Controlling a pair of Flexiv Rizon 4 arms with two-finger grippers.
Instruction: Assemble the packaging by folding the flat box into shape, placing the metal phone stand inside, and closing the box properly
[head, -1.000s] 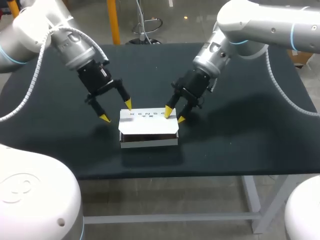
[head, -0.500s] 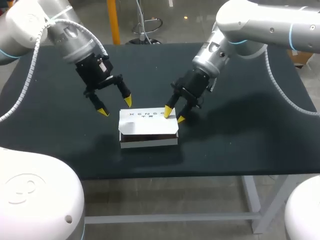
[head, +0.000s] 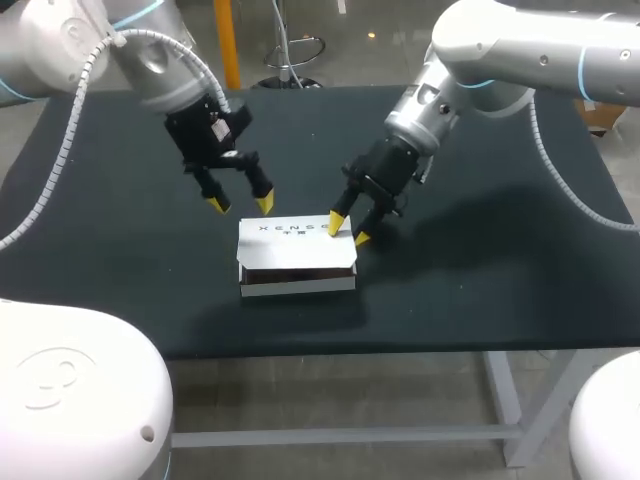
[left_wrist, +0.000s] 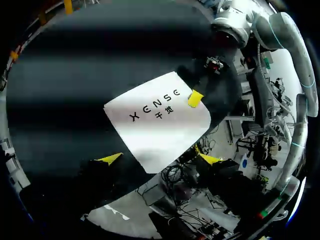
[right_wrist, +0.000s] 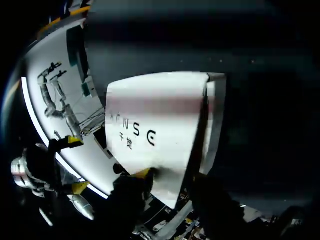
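Box (head: 297, 256) on black table (head: 480, 280), left tool (head: 241, 204) spread above, right tool (head: 350, 231) seemingly spread

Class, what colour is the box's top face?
The box top is white with dark lettering; left wrist view.

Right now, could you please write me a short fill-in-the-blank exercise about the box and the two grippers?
1. The box lying on the black table is ___ in colour.
2. The right gripper is at the box's far ___ corner.
3. The left gripper hangs near the box's far left corner with its fingers ___.

Missing words: white; right; open.
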